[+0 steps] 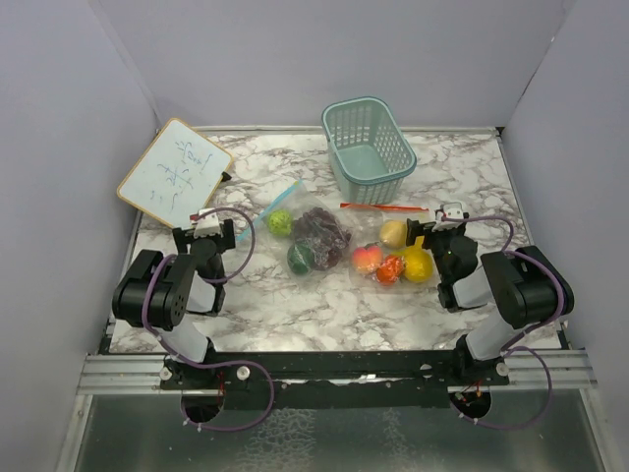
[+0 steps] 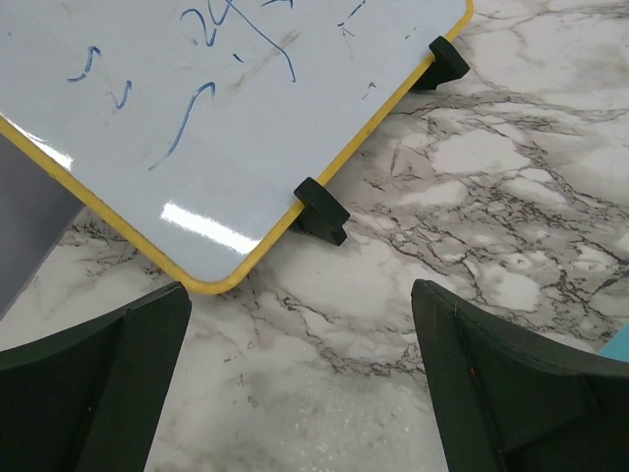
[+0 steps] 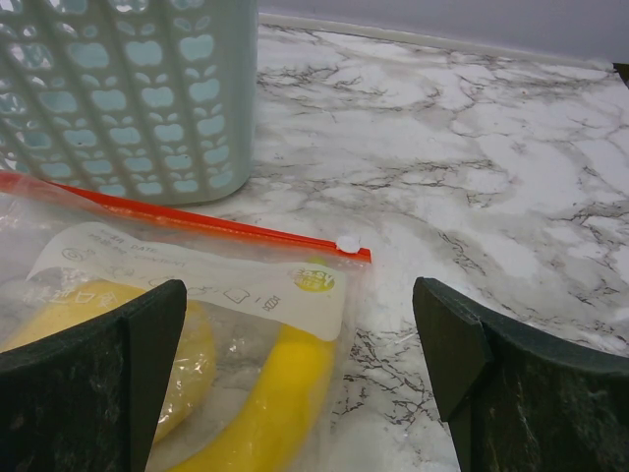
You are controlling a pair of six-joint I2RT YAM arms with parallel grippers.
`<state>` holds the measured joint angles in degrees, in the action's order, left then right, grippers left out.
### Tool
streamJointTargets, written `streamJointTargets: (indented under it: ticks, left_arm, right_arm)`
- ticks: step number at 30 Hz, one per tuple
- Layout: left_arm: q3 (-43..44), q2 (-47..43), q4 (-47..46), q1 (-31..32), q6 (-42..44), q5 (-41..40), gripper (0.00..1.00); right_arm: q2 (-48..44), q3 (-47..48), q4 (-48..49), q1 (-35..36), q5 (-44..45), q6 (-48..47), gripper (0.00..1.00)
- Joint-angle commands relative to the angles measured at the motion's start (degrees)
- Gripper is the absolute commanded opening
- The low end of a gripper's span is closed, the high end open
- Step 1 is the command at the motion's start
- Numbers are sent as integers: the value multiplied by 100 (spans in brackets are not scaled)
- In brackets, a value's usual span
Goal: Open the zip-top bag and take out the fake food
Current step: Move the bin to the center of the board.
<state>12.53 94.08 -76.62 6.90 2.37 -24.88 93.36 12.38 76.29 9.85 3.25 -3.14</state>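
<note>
Fruit, the fake food (image 1: 418, 264), lies inside the zip-top bag (image 3: 246, 295) on the desk (image 3: 491, 177) just ahead of your right tool (image 3: 297, 295), which hangs released. Pinch the white slider (image 3: 346, 243) at the right end of the red zip strip (image 3: 177, 208) squarely; your left tool (image 2: 300, 295), also released, should pin the bag.

So the counter (image 1: 295, 315) is topped in white marble-look stuff, shot through with grey and brownish veins. It's boxed in on three sides by plain panels: a left wall (image 1: 59, 118), a back wall (image 1: 324, 49) and a right wall (image 1: 580, 118), all finished in a flat pale lavender-grey. A thin light trim strip (image 1: 256, 128) is run along the counter's far edge. The near edge is finished off with a slotted aluminium rail (image 1: 334, 379), and a grey pebbled sheet (image 1: 334, 438) is seen below that. Everything is lit softly and evenly, and only faint shadows are cast on the marble.
</note>
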Motion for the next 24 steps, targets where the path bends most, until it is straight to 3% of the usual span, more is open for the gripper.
streamJointTargets:
  ticks: [1, 6, 10, 14, 17, 20, 22, 24]
  left_arm:
    - [-311, -701, -380, 220, 125, -354, 99]
    - [144, -2476, 1718, 434, -167, -296, 99]
    - [807, -3083, 2831, 742, -493, 515, 99]
    - [1408, -2792, 3261, 1234, -995, 1468, 99]
    - [1762, -2238, 3134, 1611, -1812, 1575, 99]
    - [2519, -1581, 3655, 1899, -2263, 1550, 99]
    - [3217, -1129, 4344, 2018, -2553, 1386, 99]
    - [4077, -653, 5262, 2145, -2598, 1274, 99]
  right_arm:
    - [-32, 96, -63, 23, 69, 25, 99]
    - [-195, 13, 43, 22, 181, -25, 99]
    - [-1439, 325, -1570, 26, 51, -17, 99]
    - [-2761, 816, -3253, 21, -364, 198, 99]
    - [-3355, 1227, -4222, 26, -1047, 114, 99]
    - [-3580, 1597, -4948, 22, -1345, 278, 99]
    - [-3622, 1884, -5434, 24, -963, 864, 99]
    - [-3558, 2384, -6925, 26, 633, 2497, 99]
